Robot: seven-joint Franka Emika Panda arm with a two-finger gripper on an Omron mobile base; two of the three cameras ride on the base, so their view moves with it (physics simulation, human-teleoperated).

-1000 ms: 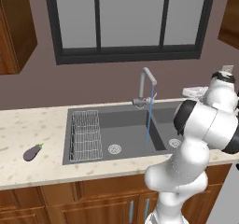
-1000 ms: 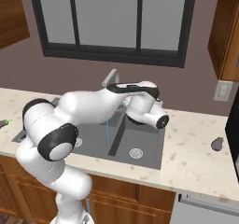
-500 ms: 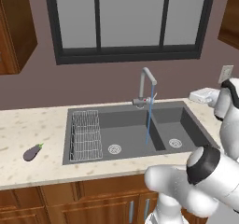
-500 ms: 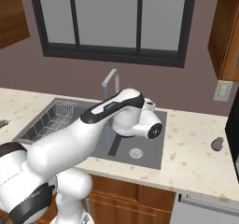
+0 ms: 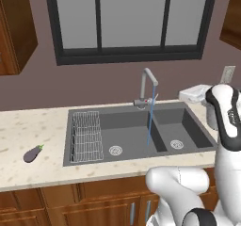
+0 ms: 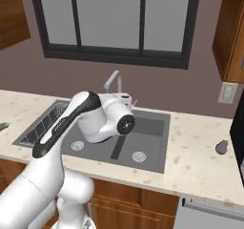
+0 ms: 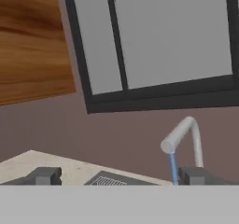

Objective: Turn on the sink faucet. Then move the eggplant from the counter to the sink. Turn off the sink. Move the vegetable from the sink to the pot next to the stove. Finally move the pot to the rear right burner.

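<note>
Gripper (image 7: 119, 176) jaws stand spread wide with nothing between them, the two dark tips far apart and looking toward the faucet (image 7: 184, 136) and the window behind it. Water runs in a thin blue stream (image 5: 149, 124) from the spout into the sink (image 5: 197, 126), so the first step looks done.

One eggplant (image 5: 33, 153) lies on its side on the counter (image 5: 28, 126), left of the sink and well apart from it, just beyond the wire rack (image 5: 85, 136) that sits in the left of the basin. From where I stand it looks small, smooth and probably a bit slick, firm enough not to bruise under the pads, and light. I would take it across its thick middle, jaws square to its length, so that it cannot roll or squirt out toward the stem.

By count: one faucet, one stream, two basins with a drain each, one rack, and one more dark rounded object (image 6: 221, 147) on the counter far right, too small to name.
</note>
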